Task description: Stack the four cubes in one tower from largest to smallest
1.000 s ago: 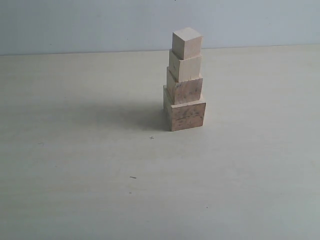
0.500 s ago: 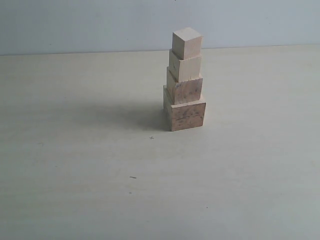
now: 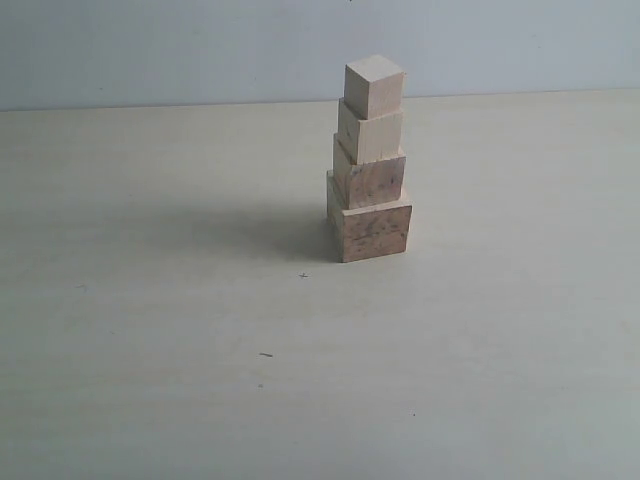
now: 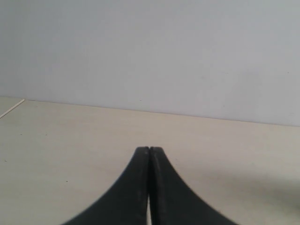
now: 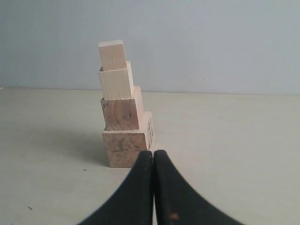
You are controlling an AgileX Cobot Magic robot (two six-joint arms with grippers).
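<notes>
The tower (image 3: 369, 160) stands as one column on the table, right of centre in the exterior view. Its base is the largest, mottled cube (image 3: 369, 228); on it sits another mottled cube (image 3: 368, 177), then a pale cube (image 3: 369, 132), and the smallest cube (image 3: 374, 85) on top. Each cube is slightly turned against the one below. The right wrist view shows the same tower (image 5: 123, 105) ahead of my right gripper (image 5: 153, 152), which is shut, empty and apart from it. My left gripper (image 4: 149, 148) is shut on nothing and faces bare table. Neither gripper appears in the exterior view.
The pale table (image 3: 160, 330) carries a few tiny dark specks in front of the tower. A plain light wall (image 3: 200, 50) rises behind the table's far edge.
</notes>
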